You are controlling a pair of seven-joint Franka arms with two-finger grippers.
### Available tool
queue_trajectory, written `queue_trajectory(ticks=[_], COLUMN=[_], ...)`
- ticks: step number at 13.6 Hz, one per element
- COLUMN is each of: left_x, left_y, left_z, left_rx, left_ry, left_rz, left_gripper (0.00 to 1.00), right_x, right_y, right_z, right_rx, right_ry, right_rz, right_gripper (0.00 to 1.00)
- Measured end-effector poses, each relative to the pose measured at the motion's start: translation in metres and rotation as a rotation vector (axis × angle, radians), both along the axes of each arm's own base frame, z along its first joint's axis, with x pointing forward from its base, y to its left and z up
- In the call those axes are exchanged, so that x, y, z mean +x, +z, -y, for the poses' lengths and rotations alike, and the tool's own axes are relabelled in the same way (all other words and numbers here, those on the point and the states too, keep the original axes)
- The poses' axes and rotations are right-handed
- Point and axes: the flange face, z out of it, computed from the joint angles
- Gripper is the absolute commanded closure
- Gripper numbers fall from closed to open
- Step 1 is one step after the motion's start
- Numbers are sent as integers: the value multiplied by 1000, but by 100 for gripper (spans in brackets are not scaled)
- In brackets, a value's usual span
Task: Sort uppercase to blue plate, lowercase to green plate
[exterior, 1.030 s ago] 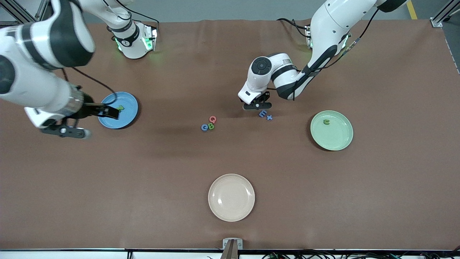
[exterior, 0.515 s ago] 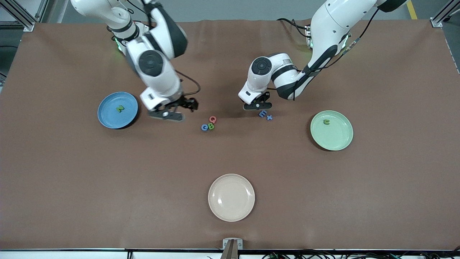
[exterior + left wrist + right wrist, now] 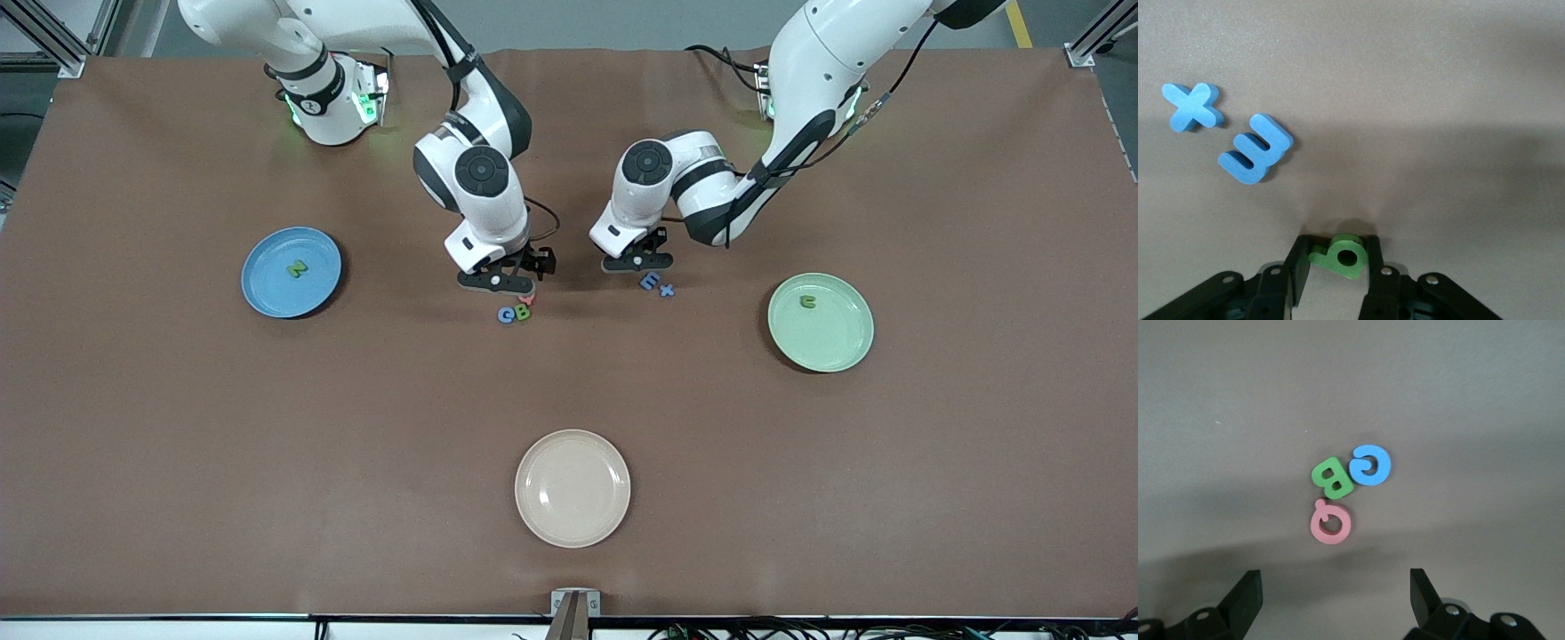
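While left hand (image 3: 1335,267) pinches b (image 3: 1342,254), right hand (image 3: 1336,593) gapes over 3 capitals (image 3: 1333,478).

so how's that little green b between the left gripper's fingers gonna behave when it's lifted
The green b looks like thick foam, so probably very light and slightly squashy. It lies flat, so it is unlikely to roll. The left gripper pinches its edges; so small, it might twist or slip.

Even, bright overhead light, soft shadows under both arms, sharp front view, dimmer softer wrist views.
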Motion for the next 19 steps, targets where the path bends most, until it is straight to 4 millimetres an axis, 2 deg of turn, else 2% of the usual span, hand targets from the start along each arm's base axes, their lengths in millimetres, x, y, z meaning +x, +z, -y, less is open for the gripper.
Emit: queue_trajectory(ticks=[3,5,7,10,13,15,19], left_x=[7,16,28,54,89,114,148], left_y=[2,13,32,69,99,116,129], left_z=[-4,-8,-17,-40,-82,-119,-192], left_rx=[-4,6,40,63,62,47,57], left_ry=[14,24,37,51,39,31,-4], left_rz=[7,28,60,113,119,113,86], left_gripper=[69,71,71,71,72,72,72], right_x=[0,1,0,0,-2,-1,0], right_y=[-13,-19,-29,-48,-64,-64,-60], right_z=[-2,-2,-2,-5,-5,-4,-7], right_rx=[6,9,11,25,27,26,32], right_ry=[-6,-7,-7,-3,0,0,0], right_rz=[10,15,20,41,47,48,54], right_gripper=[3,3,3,14,22,31,55])
